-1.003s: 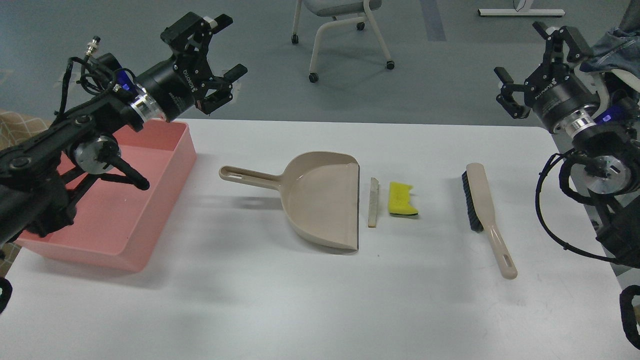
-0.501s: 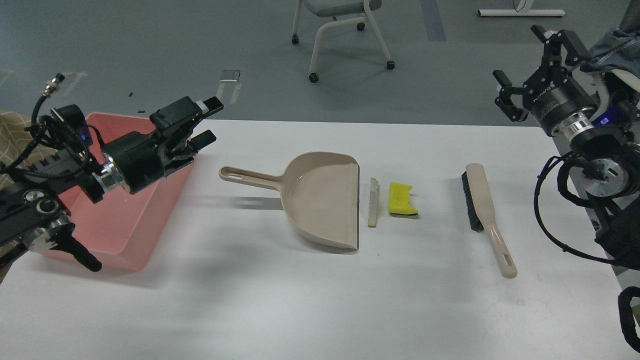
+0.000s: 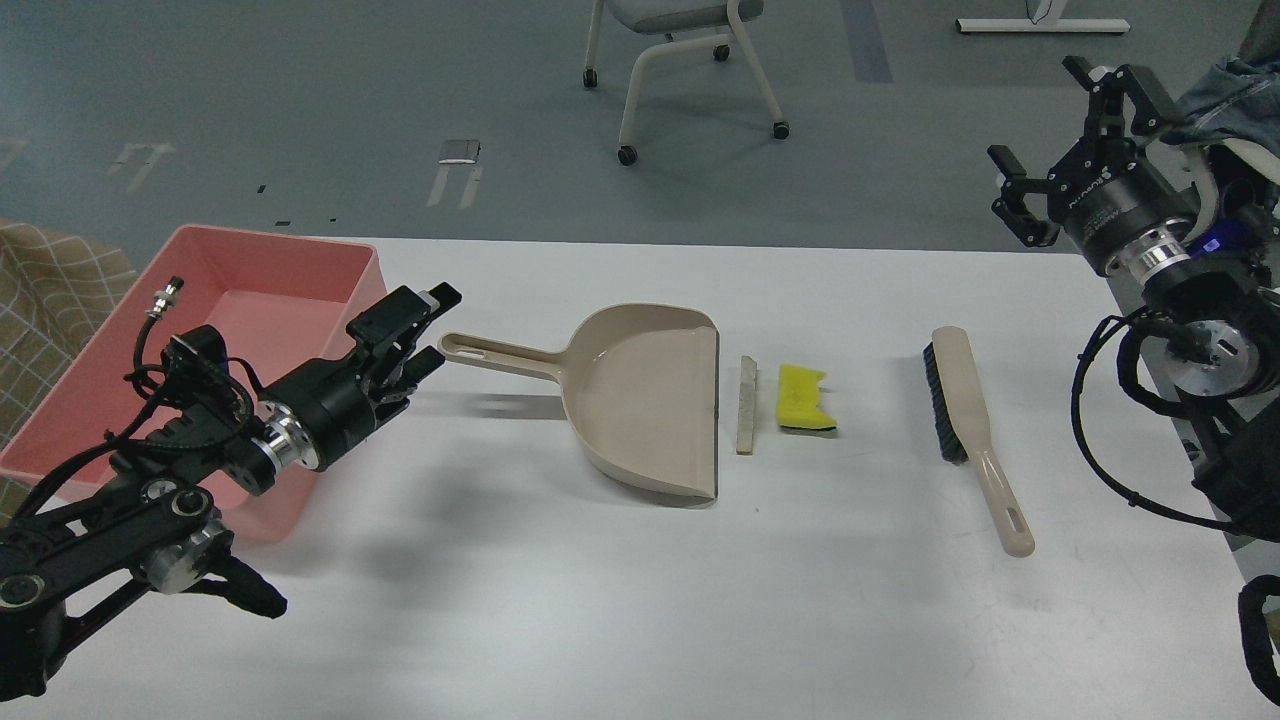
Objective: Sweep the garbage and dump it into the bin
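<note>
The garbage lies mid-table: a yellow sponge [image 3: 804, 399] with dark green backing and a thin white bread-like slice [image 3: 746, 404] just left of it. The beige dustpan [image 3: 640, 398] lies left of the slice, its mouth facing the garbage and its handle [image 3: 495, 352] pointing left. The beige brush [image 3: 965, 420] with black bristles lies to the right. The pink bin [image 3: 250, 330] stands at the table's left. My left gripper [image 3: 432, 328] is open and empty, low over the table, just left of the dustpan handle's end. My right gripper [image 3: 1050, 135] is open and empty, raised beyond the table's far right corner.
The white table [image 3: 600, 600] ends at its far edge near the bin's top. An office chair [image 3: 680, 60] stands on the floor beyond. A checked cloth [image 3: 60, 290] shows at the left edge.
My left arm has come down from above the bin's far edge and moved right toward the dustpan handle. The right arm has barely moved. The objects have not moved.
</note>
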Controlling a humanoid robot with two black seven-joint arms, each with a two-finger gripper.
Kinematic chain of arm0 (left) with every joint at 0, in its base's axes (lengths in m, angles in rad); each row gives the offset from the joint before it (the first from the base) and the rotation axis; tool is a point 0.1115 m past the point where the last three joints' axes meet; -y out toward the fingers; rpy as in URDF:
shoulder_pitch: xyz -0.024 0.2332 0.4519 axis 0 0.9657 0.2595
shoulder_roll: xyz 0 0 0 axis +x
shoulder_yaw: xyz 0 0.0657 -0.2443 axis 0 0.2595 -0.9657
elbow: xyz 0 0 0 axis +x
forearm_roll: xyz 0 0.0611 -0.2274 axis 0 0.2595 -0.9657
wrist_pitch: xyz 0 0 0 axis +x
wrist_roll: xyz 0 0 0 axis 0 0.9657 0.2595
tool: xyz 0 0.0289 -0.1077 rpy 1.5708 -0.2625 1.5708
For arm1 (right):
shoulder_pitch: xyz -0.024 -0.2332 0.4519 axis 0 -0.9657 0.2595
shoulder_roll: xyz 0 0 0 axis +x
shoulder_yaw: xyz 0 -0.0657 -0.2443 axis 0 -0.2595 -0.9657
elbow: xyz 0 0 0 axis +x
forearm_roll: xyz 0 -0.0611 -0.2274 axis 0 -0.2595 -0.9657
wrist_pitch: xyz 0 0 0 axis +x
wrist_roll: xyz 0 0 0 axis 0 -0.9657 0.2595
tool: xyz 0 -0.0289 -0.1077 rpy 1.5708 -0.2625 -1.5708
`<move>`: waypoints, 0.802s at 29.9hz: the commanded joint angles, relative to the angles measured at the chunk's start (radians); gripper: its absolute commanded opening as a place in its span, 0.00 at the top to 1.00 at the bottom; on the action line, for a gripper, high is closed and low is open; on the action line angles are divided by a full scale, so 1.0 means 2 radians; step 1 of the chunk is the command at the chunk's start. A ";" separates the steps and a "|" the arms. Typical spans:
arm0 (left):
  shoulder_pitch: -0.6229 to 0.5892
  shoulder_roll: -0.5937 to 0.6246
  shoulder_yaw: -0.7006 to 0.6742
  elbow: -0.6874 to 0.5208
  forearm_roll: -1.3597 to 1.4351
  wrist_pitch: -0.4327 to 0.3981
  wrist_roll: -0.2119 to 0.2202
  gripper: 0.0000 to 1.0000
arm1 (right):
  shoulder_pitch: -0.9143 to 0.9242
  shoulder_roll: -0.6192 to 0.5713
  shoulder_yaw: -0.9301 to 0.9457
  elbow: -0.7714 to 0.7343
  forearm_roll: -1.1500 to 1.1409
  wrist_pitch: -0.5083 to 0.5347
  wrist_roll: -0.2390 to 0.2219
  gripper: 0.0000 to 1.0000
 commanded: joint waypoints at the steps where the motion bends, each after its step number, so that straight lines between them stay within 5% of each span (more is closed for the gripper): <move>1: 0.011 -0.010 -0.003 0.009 0.001 0.006 0.000 0.02 | 0.000 0.000 0.001 0.000 0.000 0.000 0.000 0.00; 24: -0.004 -0.123 0.002 0.106 0.027 0.089 0.013 0.02 | -0.002 0.000 -0.002 0.000 0.000 0.000 0.000 0.00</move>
